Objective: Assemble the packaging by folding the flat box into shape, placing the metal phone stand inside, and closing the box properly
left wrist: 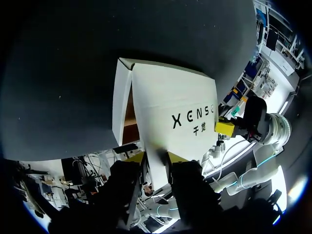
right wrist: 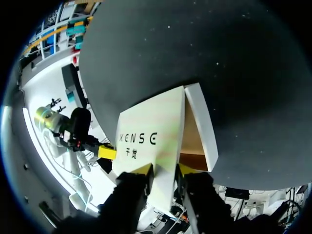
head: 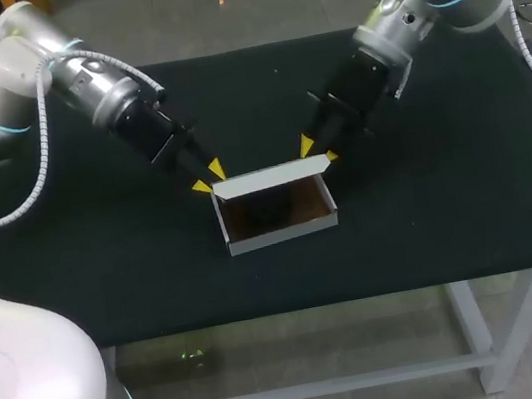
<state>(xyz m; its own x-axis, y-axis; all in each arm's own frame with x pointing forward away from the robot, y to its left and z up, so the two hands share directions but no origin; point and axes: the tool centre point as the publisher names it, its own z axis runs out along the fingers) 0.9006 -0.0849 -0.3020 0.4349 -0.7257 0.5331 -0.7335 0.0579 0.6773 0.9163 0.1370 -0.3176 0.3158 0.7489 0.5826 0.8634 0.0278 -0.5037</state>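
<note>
A white cardboard box [head: 281, 229] with a brown inside sits mid-table, its walls up. Its lid [head: 273, 177] stands raised along the far wall. My left gripper [head: 207, 178] is part open astride the lid's left end, and my right gripper [head: 317, 148] is part open astride its right end. In the left wrist view the printed lid [left wrist: 170, 107] runs down between my gripper's [left wrist: 156, 158] yellow tips. The right wrist view shows the lid [right wrist: 151, 131] between that gripper's parted tips. The box's inside is dark, and I cannot make out the phone stand.
The black table mat [head: 447, 191] spreads wide on all sides of the box. The table's front edge [head: 363, 298] lies a short way in front of the box.
</note>
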